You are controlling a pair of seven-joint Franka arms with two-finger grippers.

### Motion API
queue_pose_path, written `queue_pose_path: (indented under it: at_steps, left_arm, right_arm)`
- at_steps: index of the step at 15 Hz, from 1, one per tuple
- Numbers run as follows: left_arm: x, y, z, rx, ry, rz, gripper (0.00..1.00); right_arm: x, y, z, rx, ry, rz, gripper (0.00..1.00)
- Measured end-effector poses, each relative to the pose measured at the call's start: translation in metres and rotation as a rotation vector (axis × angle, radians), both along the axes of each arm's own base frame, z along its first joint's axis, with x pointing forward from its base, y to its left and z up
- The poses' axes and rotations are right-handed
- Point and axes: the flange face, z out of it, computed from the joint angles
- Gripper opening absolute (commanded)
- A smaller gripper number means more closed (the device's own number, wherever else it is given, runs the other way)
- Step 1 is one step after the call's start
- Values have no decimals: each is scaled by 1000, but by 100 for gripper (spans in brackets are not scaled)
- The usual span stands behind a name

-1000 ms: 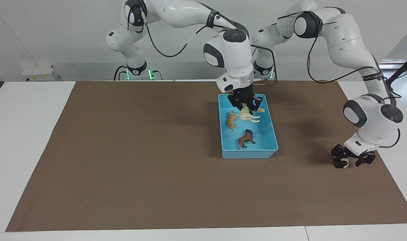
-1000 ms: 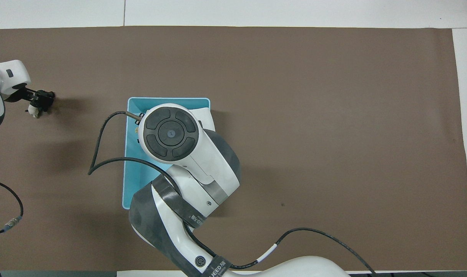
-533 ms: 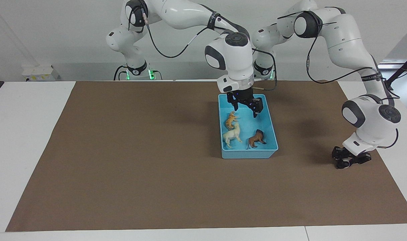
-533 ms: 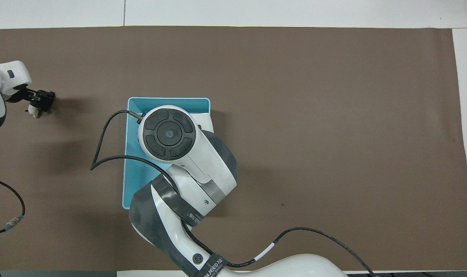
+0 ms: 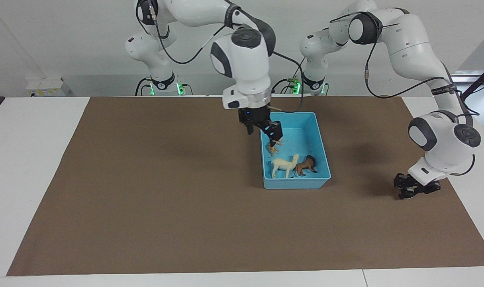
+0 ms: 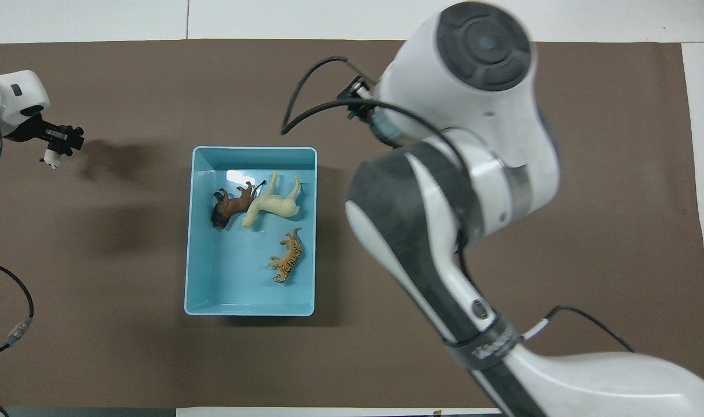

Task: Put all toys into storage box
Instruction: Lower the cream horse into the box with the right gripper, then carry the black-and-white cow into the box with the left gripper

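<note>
Hanging spread and empty, the fingers of the right gripper [image 5: 262,128] are up high over the mat beside the storage box [image 5: 320,135], having let go of the cream-white horse [image 5: 283,164] a second ago and pulled up and sideways since. That horse now lies in the box touching the brown maned animal [image 5: 305,164], with the tiger [image 6: 288,262] a little nearer to the robots; in the overhead view all three lie well inside the walls.

Over at the left arm's end of the desk [image 5: 178,191], the left gripper [image 5: 413,190] sits low just above the brown mat. Its fingers look closed around the panda [image 6: 53,160], though I cannot tell for sure.

Three of four toys are stored, so I judge the panda's carry to the box is what remains.
</note>
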Motion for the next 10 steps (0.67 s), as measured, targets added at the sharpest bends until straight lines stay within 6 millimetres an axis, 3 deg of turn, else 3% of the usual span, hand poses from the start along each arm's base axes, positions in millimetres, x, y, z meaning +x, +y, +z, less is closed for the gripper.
queue_pose_path:
  at_steps: [2, 5, 8, 10]
  left_arm:
    - [5, -32, 26, -1, -4, 56, 0]
    - [3, -96, 80, -11, -63, 216, 0]
    - [-24, -183, 140, -25, -76, 408, 0]
    - [-46, -243, 160, -27, -68, 469, 0]
  right_arm:
    - [20, -61, 1, -18, -8, 36, 100]
    - [42, -147, -15, -58, -13, 183, 100]
    - [51, -234, -32, -96, -13, 383, 100]
    - [50, -295, -38, -111, -17, 505, 100]
